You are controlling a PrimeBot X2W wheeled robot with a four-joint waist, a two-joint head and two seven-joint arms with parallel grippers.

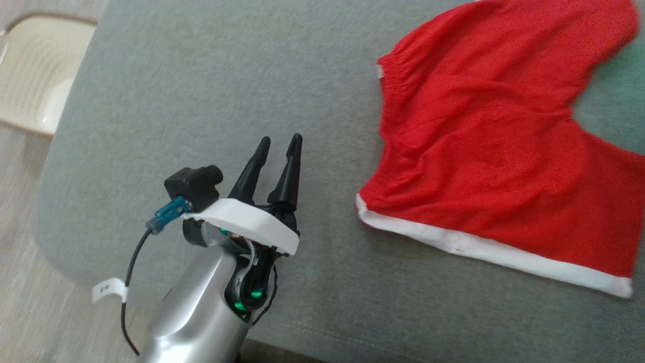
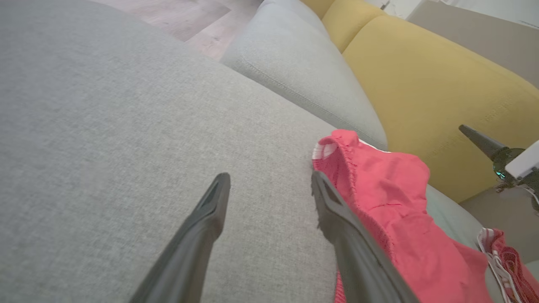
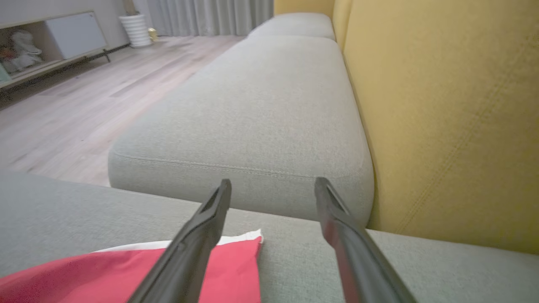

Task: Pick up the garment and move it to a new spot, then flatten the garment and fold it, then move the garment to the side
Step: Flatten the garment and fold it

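The garment (image 1: 494,141) is a pair of red shorts with a white hem, lying spread and slightly rumpled on the grey sofa cushion (image 1: 201,91) at the right of the head view. My left gripper (image 1: 280,143) hovers open over bare cushion to the left of the shorts, holding nothing. In the left wrist view the shorts (image 2: 387,198) lie just right of the left gripper (image 2: 270,179), close to its right finger. My right gripper (image 3: 273,185) is open and empty above the far corner of the shorts (image 3: 126,269), near the backrest. One of its fingers (image 2: 480,141) shows at the left wrist view's right edge.
A yellow backrest (image 3: 446,118) runs along the far side of the seat. A second grey cushion (image 3: 261,109) adjoins this one. Wooden floor (image 3: 84,97), a low cabinet (image 3: 50,42) and a white vase (image 3: 137,29) lie beyond. A beige basket (image 1: 35,75) stands off the cushion's left edge.
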